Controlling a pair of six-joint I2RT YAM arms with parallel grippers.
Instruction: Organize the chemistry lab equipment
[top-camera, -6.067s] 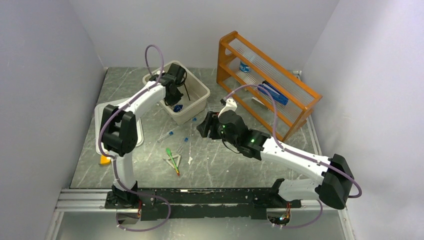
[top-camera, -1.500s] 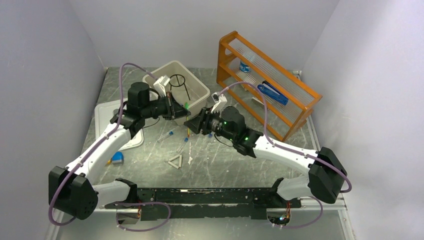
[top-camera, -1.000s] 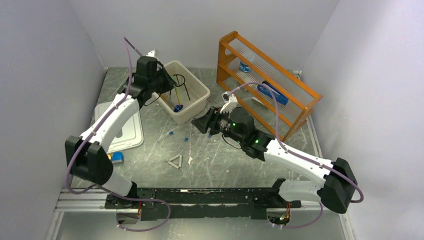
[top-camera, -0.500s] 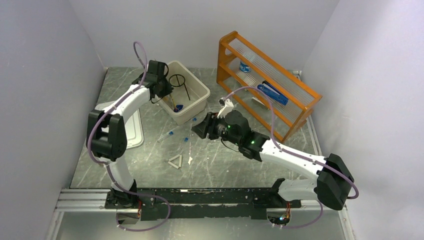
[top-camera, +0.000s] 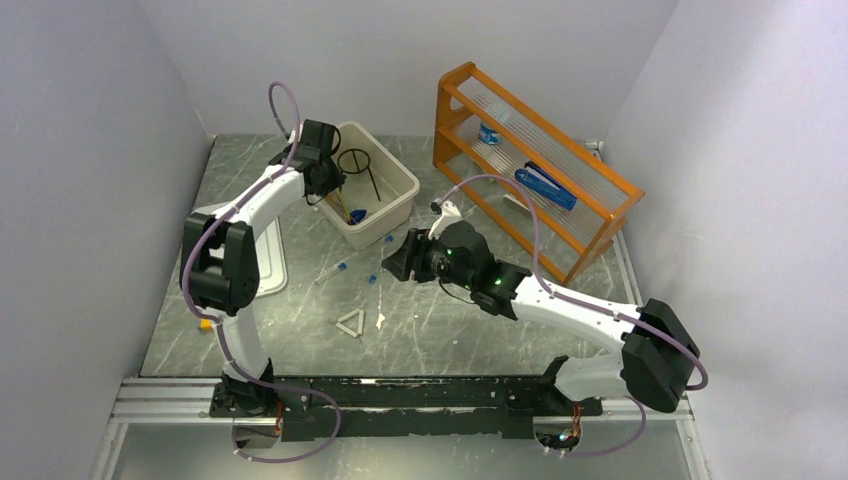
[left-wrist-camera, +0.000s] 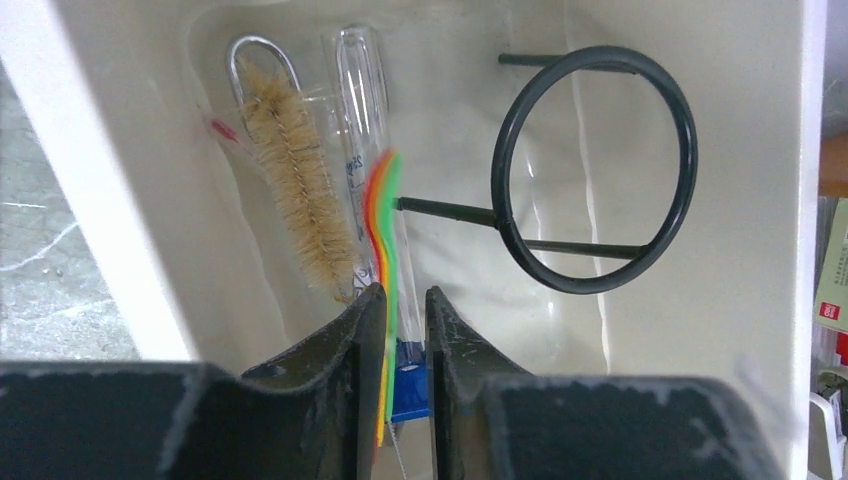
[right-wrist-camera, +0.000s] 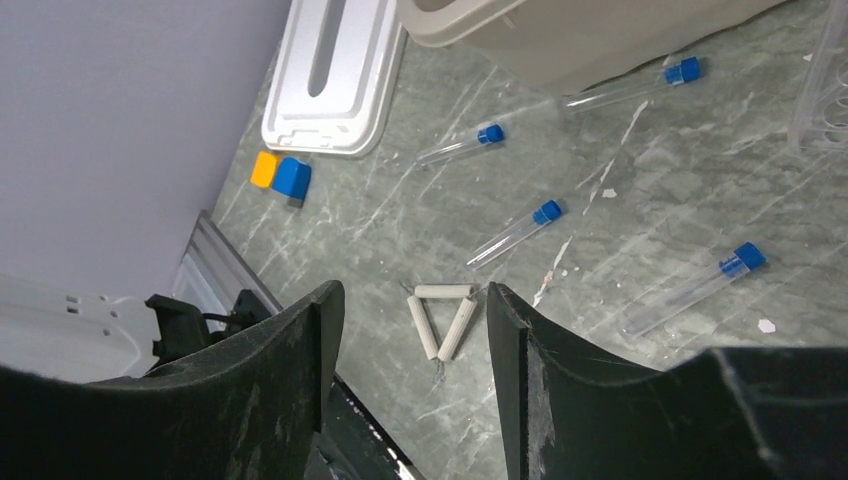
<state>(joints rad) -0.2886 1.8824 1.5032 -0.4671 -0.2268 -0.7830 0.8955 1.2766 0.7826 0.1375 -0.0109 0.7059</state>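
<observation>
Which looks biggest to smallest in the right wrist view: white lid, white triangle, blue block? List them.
white lid
white triangle
blue block
The triangle lies nearer the camera, so the last two are unsure.

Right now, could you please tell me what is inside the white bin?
A brush, a test tube, multicoloured droppers and a ring stand; the left hand hides the rest of the bin.

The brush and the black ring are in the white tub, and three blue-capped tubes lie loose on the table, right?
Not three: the right wrist view shows four blue-capped tubes loose on the table. The brush and black ring are in the white tub.
</observation>
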